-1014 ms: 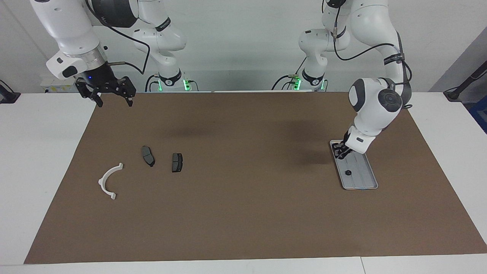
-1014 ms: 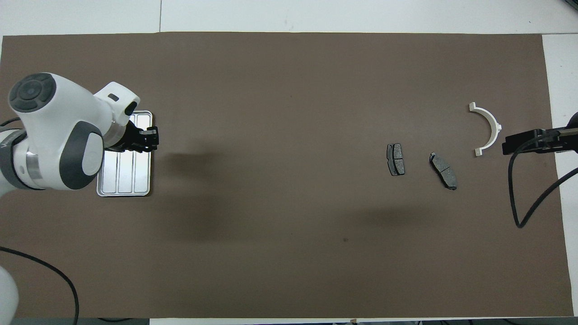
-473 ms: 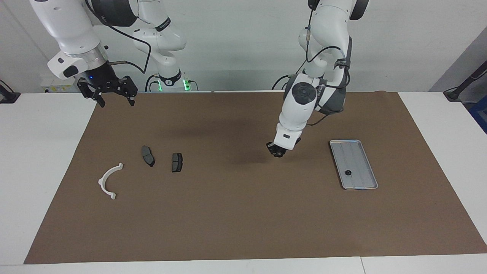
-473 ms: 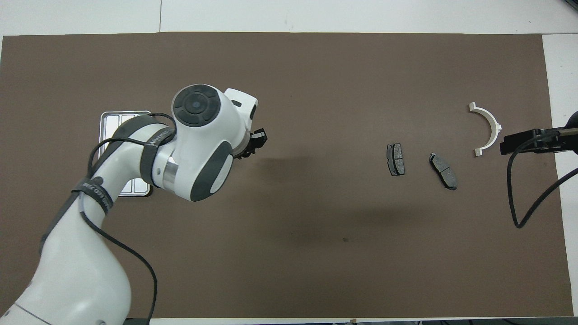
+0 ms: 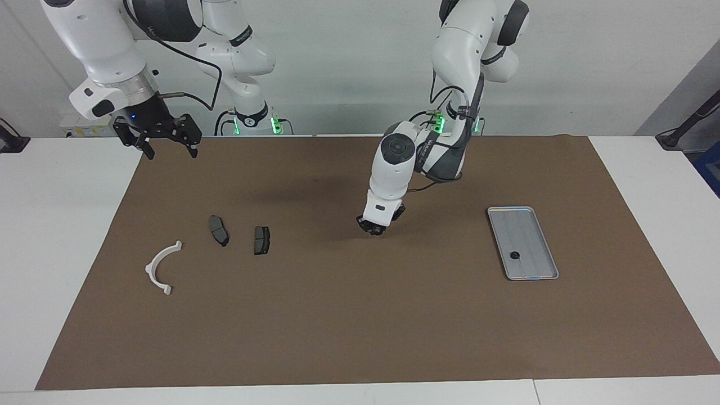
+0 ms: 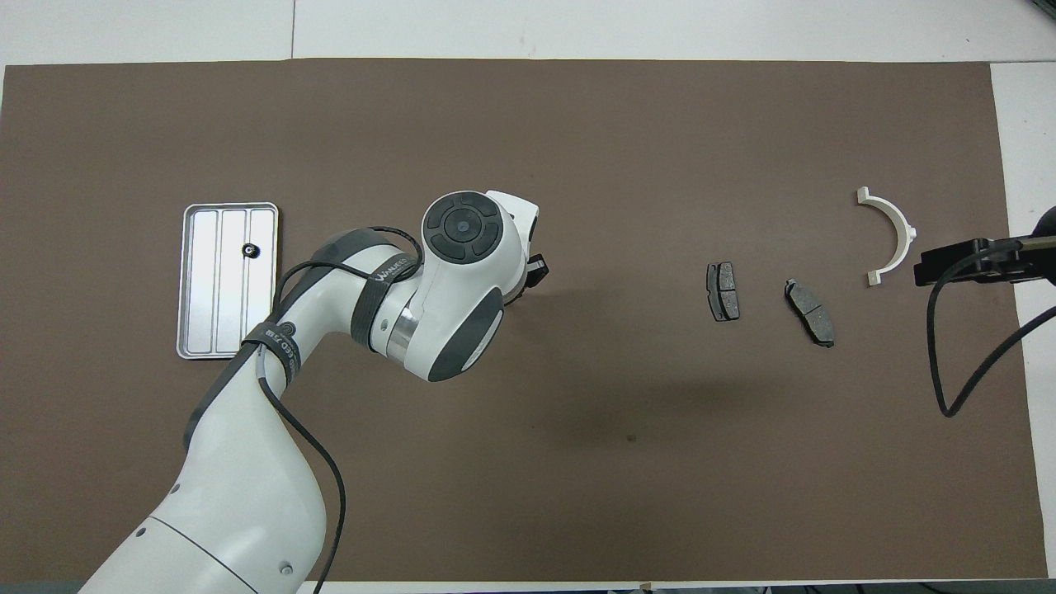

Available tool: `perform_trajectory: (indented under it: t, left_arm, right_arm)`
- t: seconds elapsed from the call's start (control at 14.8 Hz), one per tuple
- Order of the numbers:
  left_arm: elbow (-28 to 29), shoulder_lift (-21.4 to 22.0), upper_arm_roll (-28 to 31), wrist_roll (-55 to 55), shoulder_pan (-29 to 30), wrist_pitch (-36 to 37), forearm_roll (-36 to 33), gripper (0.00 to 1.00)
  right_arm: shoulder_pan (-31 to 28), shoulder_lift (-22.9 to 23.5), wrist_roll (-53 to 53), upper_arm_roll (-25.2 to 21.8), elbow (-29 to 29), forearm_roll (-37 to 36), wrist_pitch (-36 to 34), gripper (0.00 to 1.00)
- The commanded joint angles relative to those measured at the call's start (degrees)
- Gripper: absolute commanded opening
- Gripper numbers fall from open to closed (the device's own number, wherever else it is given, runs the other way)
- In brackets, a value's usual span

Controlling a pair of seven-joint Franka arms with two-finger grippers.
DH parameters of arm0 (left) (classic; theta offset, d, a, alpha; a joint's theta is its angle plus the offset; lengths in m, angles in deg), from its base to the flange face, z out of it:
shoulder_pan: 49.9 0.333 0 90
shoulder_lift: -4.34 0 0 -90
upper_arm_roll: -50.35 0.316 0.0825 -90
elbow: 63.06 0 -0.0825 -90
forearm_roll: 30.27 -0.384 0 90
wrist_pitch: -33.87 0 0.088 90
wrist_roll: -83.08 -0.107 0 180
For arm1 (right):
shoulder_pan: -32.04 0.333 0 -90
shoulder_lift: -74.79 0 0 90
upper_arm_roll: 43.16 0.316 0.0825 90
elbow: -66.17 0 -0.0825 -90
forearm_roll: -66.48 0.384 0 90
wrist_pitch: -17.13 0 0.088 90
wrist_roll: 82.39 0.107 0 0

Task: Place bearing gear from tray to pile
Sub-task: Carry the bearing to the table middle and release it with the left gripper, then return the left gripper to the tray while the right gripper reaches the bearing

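Observation:
The silver tray [image 5: 533, 228] [image 6: 216, 318] lies toward the left arm's end of the table, with one small black bearing gear [image 5: 514, 255] [image 6: 249, 250] in it. My left gripper [image 5: 373, 228] [image 6: 536, 272] hangs low over the bare mat between the tray and the pile, its fingertips shut on a small dark piece that looks like a bearing gear. The pile is a white curved bracket [image 5: 162, 268] [image 6: 889, 235] and two dark pads [image 5: 219, 230] [image 5: 261, 239]. My right gripper [image 5: 169, 147] [image 6: 924, 268] waits open, raised over the mat's edge.
A brown mat [image 5: 360, 326] covers most of the white table. The left arm's wrist and forearm [image 6: 462, 289] hide part of the mat in the overhead view. A black cable [image 6: 949, 355] hangs from the right arm.
The left gripper has left the tray and swung across the mat toward the pile, staying shut. One gear in the tray is uncovered. The right arm has not moved.

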Motion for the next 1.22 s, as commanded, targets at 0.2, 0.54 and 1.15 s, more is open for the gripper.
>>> perform_trajectory:
  t: [0.2, 0.54, 1.15]
  left_arm:
    - [-0.6, -3.4, 1.1, 4.4, -3.3, -3.1, 0.1, 0.0]
    - [-1.6, -3.1, 1.6, 4.3, -2.8, 1.2, 0.0, 1.0]
    - [3.4, 7.5, 2.5, -9.0, 8.6, 9.9, -0.1, 1.0]
  right_arm:
    - [-1.2, -0.7, 0.3, 0.3, -2.8, 0.8, 0.8, 1.0]
    - [-1.5, 0.6, -0.4, 0.3, -5.2, 0.4, 6.5, 1.0]
    - [2.2, 12.7, 3.0, 0.7, -0.3, 0.7, 14.1, 1.0]
